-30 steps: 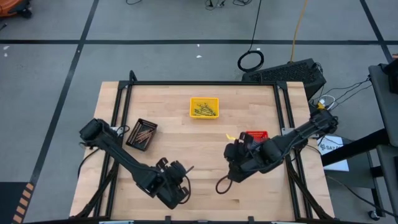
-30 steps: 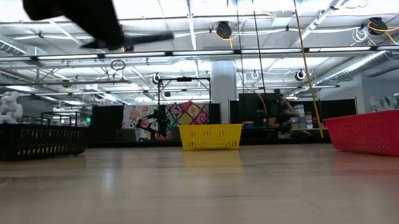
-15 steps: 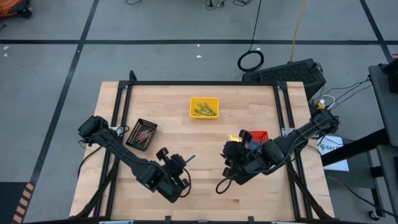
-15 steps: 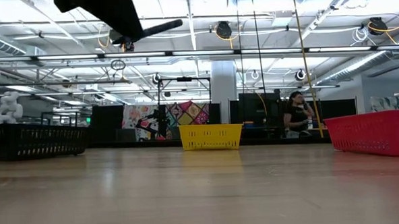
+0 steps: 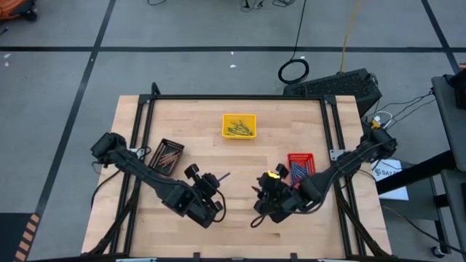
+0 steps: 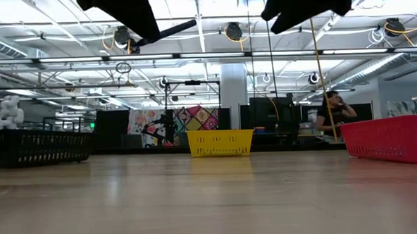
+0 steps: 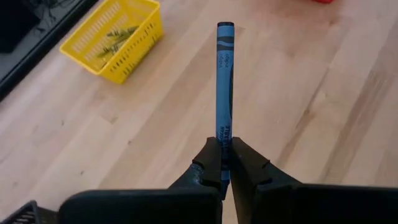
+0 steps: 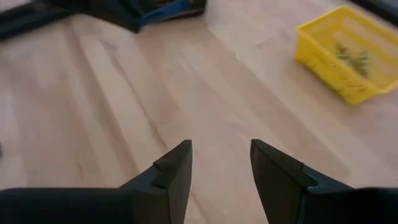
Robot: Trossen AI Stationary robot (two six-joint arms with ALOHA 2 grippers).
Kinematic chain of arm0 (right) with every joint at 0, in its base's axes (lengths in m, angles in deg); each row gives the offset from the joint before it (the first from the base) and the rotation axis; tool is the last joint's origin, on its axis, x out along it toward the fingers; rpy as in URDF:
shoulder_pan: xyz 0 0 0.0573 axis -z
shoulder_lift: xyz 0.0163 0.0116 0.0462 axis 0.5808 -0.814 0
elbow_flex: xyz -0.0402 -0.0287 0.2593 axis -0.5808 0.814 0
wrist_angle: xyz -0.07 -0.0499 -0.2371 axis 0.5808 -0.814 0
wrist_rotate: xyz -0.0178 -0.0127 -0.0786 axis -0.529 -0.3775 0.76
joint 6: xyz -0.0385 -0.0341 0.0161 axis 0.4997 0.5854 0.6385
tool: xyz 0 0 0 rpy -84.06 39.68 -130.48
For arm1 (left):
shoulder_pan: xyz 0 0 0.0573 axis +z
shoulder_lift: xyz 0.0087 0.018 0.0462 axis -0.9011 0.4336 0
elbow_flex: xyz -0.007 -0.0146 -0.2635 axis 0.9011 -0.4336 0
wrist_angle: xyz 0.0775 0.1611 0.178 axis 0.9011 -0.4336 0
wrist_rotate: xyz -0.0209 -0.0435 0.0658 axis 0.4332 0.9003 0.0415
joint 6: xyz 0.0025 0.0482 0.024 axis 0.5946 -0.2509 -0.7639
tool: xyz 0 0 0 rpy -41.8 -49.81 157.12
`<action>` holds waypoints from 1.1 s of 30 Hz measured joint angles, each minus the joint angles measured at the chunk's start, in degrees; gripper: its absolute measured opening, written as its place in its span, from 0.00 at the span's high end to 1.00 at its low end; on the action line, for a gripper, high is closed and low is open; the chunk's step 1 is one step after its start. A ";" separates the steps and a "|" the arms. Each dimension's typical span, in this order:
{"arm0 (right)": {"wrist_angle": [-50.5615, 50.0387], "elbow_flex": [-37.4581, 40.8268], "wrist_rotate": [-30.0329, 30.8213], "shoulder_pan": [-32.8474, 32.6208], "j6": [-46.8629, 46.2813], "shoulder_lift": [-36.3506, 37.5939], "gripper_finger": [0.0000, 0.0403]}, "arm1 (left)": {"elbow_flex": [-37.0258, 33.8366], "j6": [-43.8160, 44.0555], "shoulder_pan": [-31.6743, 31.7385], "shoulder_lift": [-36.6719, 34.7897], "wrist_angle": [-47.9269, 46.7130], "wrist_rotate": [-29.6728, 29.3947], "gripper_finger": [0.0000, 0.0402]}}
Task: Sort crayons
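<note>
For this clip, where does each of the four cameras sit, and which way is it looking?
High view: overhead, straight down on the table; both arms and three trays show.
Low view: tabletop height, facing the room; both arms overhead.
Left wrist view: on the left arm, looking past the left claw shut on a blue crayon.
Right wrist view: on the right arm, looking past the open right claw.
All four views show the yellow tray.

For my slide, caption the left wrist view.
Left gripper pinches a blue paper-wrapped crayon above the wooden table, yellow plastic basket beyond.
</note>
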 joint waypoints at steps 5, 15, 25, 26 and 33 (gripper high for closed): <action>7.13 4.15 3.18 -1.26 0.01 0.00 0.63 | 0.00 -1.16 0.85 0.04 2.51 -1.45 0.98; 16.27 4.98 10.86 -4.01 6.69 0.02 0.63 | 0.00 -6.91 2.11 0.07 11.37 -2.62 0.98; 18.03 4.98 15.05 -4.26 7.99 -0.92 0.63 | 0.00 -13.24 2.11 0.09 16.79 -4.24 0.98; 18.29 4.98 15.09 -4.27 8.36 -1.22 0.63 | 0.00 -14.03 2.11 0.09 17.19 -4.30 0.98; 19.68 4.98 15.09 -3.49 14.48 -4.72 0.63 | 0.00 -22.96 2.15 0.11 24.23 -5.33 0.98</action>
